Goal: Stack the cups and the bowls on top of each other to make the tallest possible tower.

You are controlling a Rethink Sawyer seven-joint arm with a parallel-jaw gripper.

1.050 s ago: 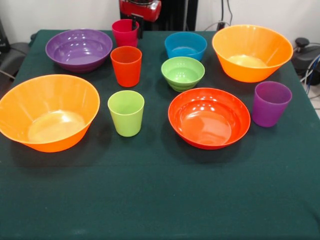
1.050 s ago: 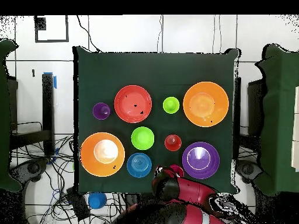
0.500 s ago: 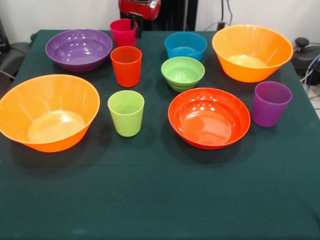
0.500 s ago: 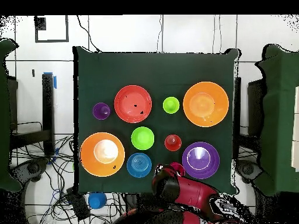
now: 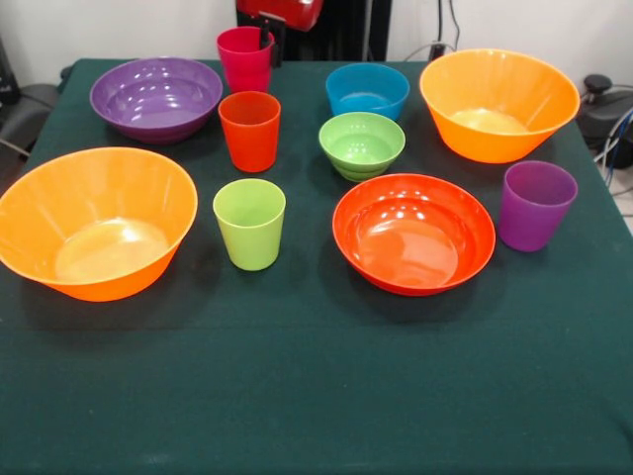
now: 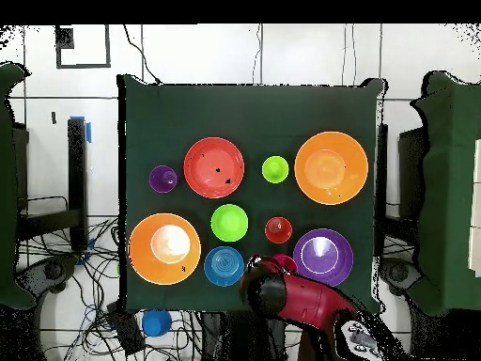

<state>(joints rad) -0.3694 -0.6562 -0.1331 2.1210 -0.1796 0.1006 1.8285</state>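
Observation:
At the table's far edge my gripper [image 5: 265, 42] is shut on the rim of the crimson cup [image 5: 243, 59], one black finger inside it. The orange-red cup [image 5: 249, 129] stands just in front, the lime green cup [image 5: 249, 223] nearer still, and the purple cup [image 5: 535, 205] at the right. Bowls stand singly: purple [image 5: 155, 96], blue [image 5: 367, 89], small green [image 5: 362, 143], red-orange [image 5: 413, 233], and two large orange ones [image 5: 96, 223] [image 5: 498, 104]. No tower shows. From overhead the arm [image 6: 291, 296] covers the gripper and most of the crimson cup [image 6: 283, 262].
A dark green cloth covers the table [image 5: 316, 396], with a broad bare strip along its front. Cables and a blue object [image 6: 156, 322] lie on the floor beside the robot's base. Green-covered furniture [image 6: 451, 188] flanks the table.
The crimson cup has risen a little with the gripper on its rim. From overhead, the arm's head has shifted over the cup near the blue bowl. All other pieces are unmoved.

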